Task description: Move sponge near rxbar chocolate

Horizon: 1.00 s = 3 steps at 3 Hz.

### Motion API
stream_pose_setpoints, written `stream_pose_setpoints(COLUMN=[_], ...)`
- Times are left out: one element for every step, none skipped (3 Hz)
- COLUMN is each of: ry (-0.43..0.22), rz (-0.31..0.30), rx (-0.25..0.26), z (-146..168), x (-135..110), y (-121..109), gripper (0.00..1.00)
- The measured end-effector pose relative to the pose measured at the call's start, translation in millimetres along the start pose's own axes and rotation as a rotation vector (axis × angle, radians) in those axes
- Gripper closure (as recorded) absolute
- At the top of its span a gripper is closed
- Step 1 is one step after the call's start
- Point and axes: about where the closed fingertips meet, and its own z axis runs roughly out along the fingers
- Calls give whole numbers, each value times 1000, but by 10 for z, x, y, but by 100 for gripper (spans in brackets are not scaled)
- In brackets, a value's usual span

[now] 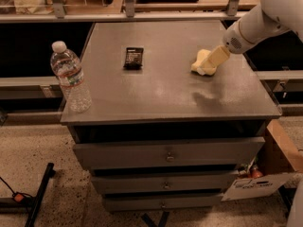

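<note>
The sponge [200,62], a pale yellow soft block, lies on the right part of the grey cabinet top [161,96]. The rxbar chocolate [133,57], a small dark flat bar, lies left of centre toward the back, well apart from the sponge. My gripper [216,57] comes in from the upper right on a white arm [265,18] and sits at the sponge's right side, overlapping it. It is open and does not hold the sponge; whether it touches it cannot be told.
A clear water bottle [71,77] stands upright at the top's front left corner. The cabinet has drawers [165,155] below. A cardboard box [284,150] stands on the floor at the right. A shelf rail [142,15] runs behind.
</note>
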Motion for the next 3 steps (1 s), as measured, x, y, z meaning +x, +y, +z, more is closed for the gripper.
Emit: stream_pose_setpoints(ry=[-26, -35, -30], rz=[33, 53, 67], rx=[-10, -26, -46], z=[210, 385, 501], x=[27, 26, 35], y=[-36, -33, -26], gripper=[0, 16, 40])
